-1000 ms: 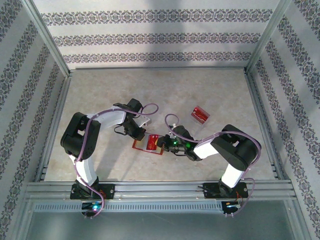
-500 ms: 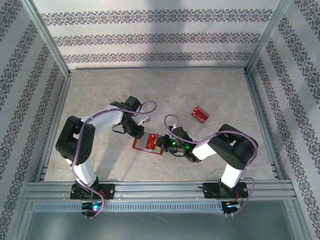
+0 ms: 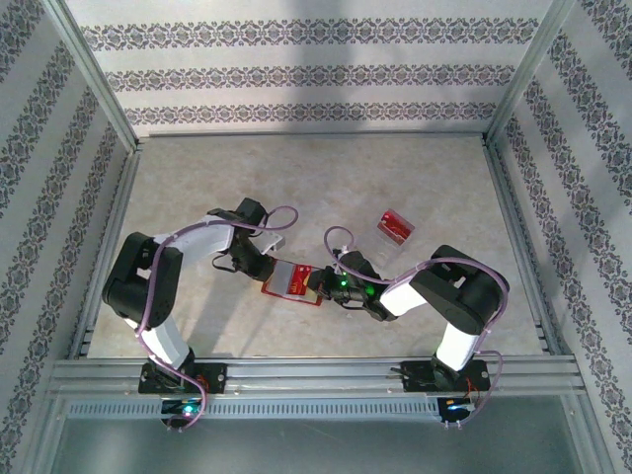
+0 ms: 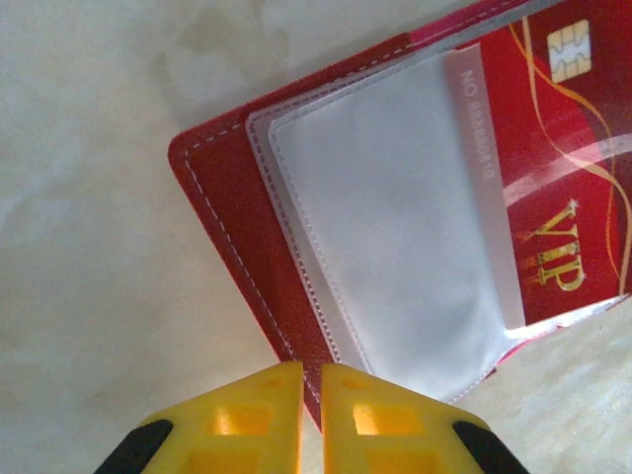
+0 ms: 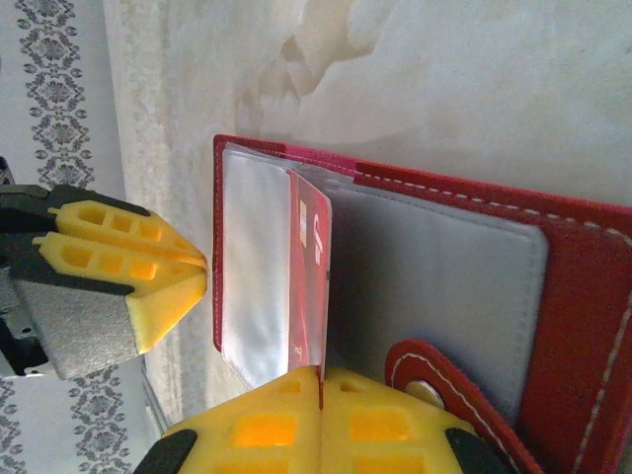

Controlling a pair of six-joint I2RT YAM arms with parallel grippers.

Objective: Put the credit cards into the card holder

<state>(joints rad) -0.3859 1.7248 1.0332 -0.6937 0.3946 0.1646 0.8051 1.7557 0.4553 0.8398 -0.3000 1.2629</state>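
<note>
Our right gripper [image 5: 321,380] pinches the edge of the red VIP credit card [image 4: 568,197], which lies half under the clear sleeve [image 4: 395,227] of the open card holder [image 3: 292,281] on the table [image 3: 395,168]. Our left gripper [image 4: 311,385], pressed nearly together on nothing, sits just beside the holder's edge, so we fear a push may slide the unpinned holder or buckle the card.

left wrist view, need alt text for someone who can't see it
An open red card holder lies on a pale table, with a red VIP credit card bearing a gold chip partly tucked under its frosted sleeve. The left gripper, yellow-fingered, shut and empty, sits at the bottom edge by the holder's near corner.
</note>
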